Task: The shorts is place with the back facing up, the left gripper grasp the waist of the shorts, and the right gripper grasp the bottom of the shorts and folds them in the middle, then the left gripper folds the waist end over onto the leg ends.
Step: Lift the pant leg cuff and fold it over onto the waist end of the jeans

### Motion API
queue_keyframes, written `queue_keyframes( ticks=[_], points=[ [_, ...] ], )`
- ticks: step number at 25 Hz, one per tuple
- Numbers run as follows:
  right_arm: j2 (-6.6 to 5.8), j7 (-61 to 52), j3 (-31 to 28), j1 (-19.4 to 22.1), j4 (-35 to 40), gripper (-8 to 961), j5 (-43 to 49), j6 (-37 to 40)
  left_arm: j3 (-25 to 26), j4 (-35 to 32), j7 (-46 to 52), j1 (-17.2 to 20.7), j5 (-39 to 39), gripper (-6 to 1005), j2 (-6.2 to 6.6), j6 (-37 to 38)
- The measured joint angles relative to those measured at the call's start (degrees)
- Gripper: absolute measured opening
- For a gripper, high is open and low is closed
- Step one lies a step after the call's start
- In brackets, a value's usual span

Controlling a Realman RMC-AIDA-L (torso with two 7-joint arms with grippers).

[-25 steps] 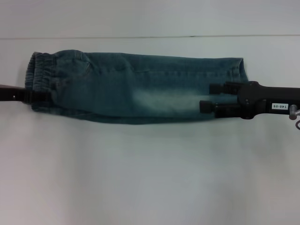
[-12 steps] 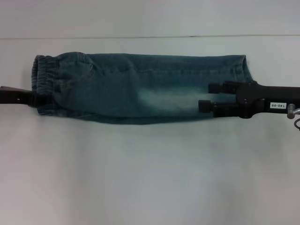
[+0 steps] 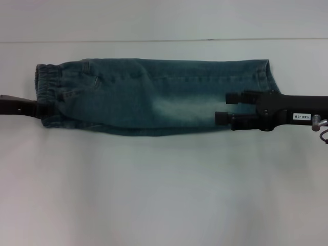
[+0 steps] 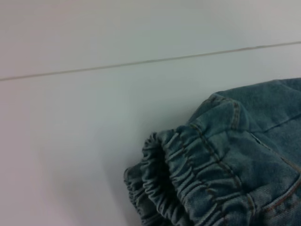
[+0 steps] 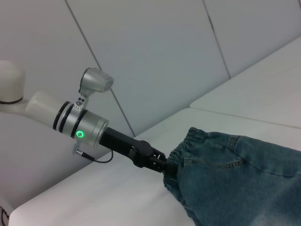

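Your shorts (image 3: 154, 95) lie folded lengthwise on the worktop (image 3: 164, 184); left pincer (image 3: 45, 109) is closing on the waist (image 3: 48, 82), right pincer (image 3: 224, 107) spread wide over the leg ends (image 3: 262, 74). Next, carry waist across.

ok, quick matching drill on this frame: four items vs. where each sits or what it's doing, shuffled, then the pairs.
1. waist
2. leg ends
3. left gripper
4. right gripper

a. open over the denim near the hems
b. closing on the gathered band
c. at the shorts' left end
d. at the shorts' right end

Pairs: 1-c, 2-d, 3-b, 4-a
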State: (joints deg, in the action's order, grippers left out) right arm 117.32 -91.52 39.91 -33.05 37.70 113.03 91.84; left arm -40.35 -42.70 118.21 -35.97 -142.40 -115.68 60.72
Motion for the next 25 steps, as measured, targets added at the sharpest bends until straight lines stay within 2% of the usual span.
queue_keyframes(
  ticks=[3, 13, 20, 25],
  points=[
    [0.02, 0.04, 0.05, -0.07, 0.0, 947, 0.0, 0.0, 0.0, -0.01, -0.04, 0.02, -0.02, 320, 0.0, 0.03],
    [0.19, 0.12, 0.92, -0.08, 0.0, 947, 0.0, -0.46, 0.01, -0.02, -0.51, 0.03, 0.29, 248, 0.02, 0.66],
    [0.2, -0.2, 2.13, -0.14, 0.0, 826, 0.0, -1.79, 0.01, -1.07, -0.52, -0.01, 0.12, 204, 0.02, 2.91],
    [0.65, -0.11, 2.31, -0.1, 0.0, 728, 0.0, -3.39, 0.01, -2.98, -0.5, -0.11, -0.07, 163, 0.05, 5.54]
  ],
)
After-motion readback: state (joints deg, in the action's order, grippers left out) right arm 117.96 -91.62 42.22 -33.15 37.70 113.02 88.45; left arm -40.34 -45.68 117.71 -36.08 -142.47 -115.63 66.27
